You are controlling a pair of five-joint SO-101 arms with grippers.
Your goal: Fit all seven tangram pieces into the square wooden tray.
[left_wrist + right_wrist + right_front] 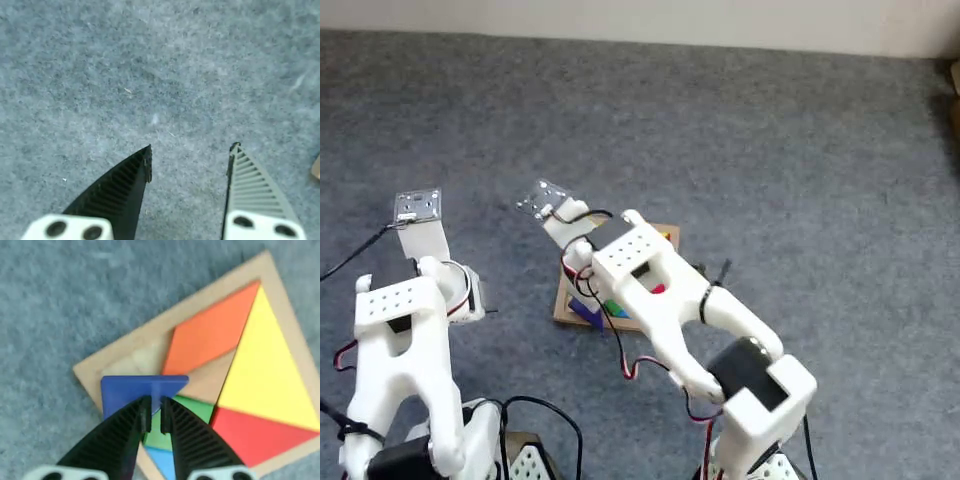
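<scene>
Six pieces [260, 365] sit in the tray [150, 334]. The right gripper [155, 415] clamps the blue piece [125, 392] above the tray's bare corner. The left gripper's [191, 150] fingers stand apart.

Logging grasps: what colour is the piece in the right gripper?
Blue flat tangram piece, clearest in the right wrist view.

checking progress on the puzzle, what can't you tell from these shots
High view: the right arm covers most of the tray, so the pieces cannot be counted.
Right wrist view: the fingers of the right gripper, shut on the blue piece, hide parts of the green piece and light blue piece; the frame edge cuts off part of the tray.
Left wrist view: a tan thing, cut off by the edge, cannot be identified.
</scene>
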